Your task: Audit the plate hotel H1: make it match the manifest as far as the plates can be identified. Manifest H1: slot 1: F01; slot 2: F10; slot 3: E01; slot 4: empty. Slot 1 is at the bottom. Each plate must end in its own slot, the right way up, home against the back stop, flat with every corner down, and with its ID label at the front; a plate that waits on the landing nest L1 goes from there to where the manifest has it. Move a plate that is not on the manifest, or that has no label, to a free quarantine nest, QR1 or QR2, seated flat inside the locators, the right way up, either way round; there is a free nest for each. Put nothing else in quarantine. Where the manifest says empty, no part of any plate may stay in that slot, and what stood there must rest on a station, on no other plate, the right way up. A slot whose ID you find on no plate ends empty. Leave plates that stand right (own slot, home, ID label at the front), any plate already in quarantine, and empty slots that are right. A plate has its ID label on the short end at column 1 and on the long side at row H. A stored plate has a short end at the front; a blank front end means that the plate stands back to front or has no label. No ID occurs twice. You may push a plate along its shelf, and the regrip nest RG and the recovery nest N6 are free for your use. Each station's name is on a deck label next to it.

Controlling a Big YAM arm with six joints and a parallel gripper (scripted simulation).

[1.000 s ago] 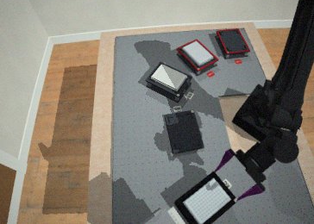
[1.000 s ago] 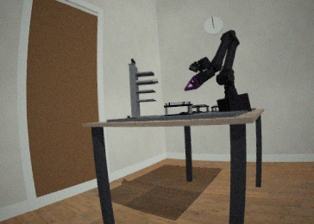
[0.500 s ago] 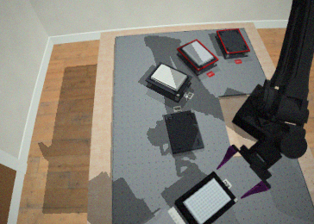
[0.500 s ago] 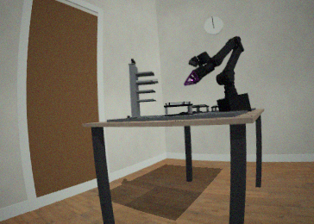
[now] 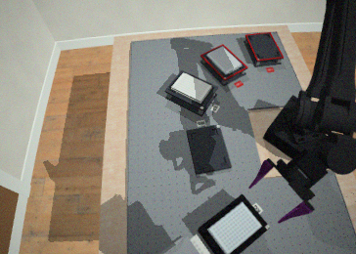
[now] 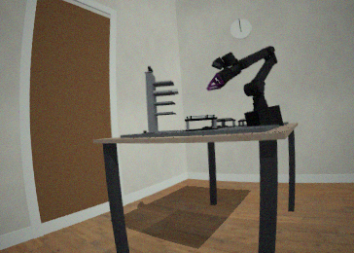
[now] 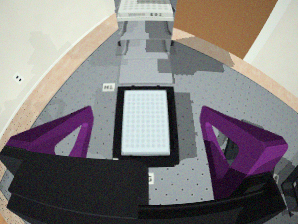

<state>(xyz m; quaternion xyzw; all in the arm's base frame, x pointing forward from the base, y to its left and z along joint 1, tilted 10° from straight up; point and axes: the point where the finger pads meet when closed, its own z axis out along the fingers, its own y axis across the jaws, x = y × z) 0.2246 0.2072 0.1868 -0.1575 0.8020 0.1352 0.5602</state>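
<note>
End effector (image 5: 281,196) hung released and empty above the tabletop (image 5: 147,133), fingers spread wide. A white plate (image 5: 235,228) sat flat in its black nest near the front edge, just below and ahead of the fingers in the wrist view (image 7: 144,123). The shelf tower (image 6: 152,100) stood at the far end; one plate (image 7: 144,4) showed on an upper shelf. Another plate (image 5: 192,86) rested mid-tabletop and one in a red-framed nest (image 5: 224,62).

Risk, judged: labels too small to read from here; a wrong ID guess would send a plate to the wrong slot. An off-centre grasp could tilt the plate.
</note>
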